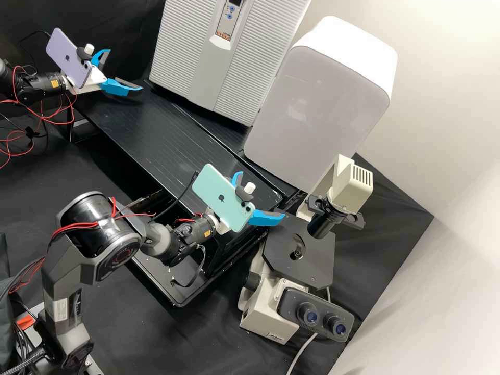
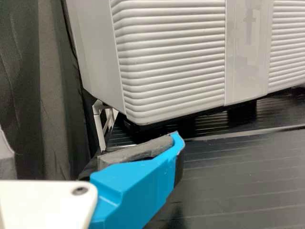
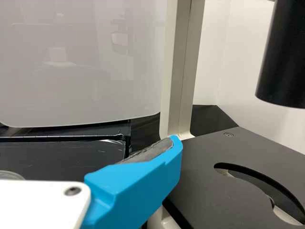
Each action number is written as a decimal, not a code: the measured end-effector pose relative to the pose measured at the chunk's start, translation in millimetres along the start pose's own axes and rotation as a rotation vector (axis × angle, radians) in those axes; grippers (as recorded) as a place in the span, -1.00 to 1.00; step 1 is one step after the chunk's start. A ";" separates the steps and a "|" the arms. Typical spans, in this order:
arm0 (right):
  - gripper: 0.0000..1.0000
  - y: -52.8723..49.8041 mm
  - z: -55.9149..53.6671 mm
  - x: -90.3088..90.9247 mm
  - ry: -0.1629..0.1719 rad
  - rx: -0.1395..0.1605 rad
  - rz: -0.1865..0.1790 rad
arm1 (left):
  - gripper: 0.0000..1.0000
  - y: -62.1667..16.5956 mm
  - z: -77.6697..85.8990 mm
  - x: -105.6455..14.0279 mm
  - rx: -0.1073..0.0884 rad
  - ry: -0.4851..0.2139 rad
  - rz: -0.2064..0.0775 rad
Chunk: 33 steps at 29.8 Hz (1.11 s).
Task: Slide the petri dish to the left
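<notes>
A smooth white box [image 1: 317, 99] takes up the upper middle of the high view, with a ribbed white machine [image 1: 224, 52] to its left along the top. A long black tray [image 1: 172, 140] runs from upper left toward the centre. A microscope [image 1: 297, 281] stands at lower right, its black stage [image 1: 302, 250] cut by a round opening.

The right gripper [image 1: 262, 194] hangs at the centre, one fingertip over the stage's near edge, its fingers spread wide and holding nothing. The left gripper [image 1: 125, 69] sits at upper left over the tray's far end, also wide and empty.

I cannot tell where the petri dish lies (a faint pale curve [image 3: 9, 174] at the lower left edge of the right wrist view, on the tray, might be its rim). The step in hand looks like the approach, with no contact made yet. The next move, I judge, calls for a finger set low just beside the dish's right side, then a flat, steady push leftward.
</notes>
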 end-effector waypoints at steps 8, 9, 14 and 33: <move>1.00 0.1 -0.1 0.0 0.001 0.000 0.001 | 1.00 0.0 0.0 0.0 0.000 0.000 0.000; 1.00 0.1 -0.1 0.0 0.001 0.000 0.001 | 1.00 0.0 0.0 0.0 0.000 0.000 0.000; 1.00 -4.7 -1.3 -18.0 0.019 0.000 -0.003 | 1.00 0.0 0.0 0.0 0.000 0.000 0.000; 1.00 -48.4 -2.5 -67.4 0.103 -0.013 -0.100 | 1.00 0.0 0.0 0.0 0.000 0.000 0.000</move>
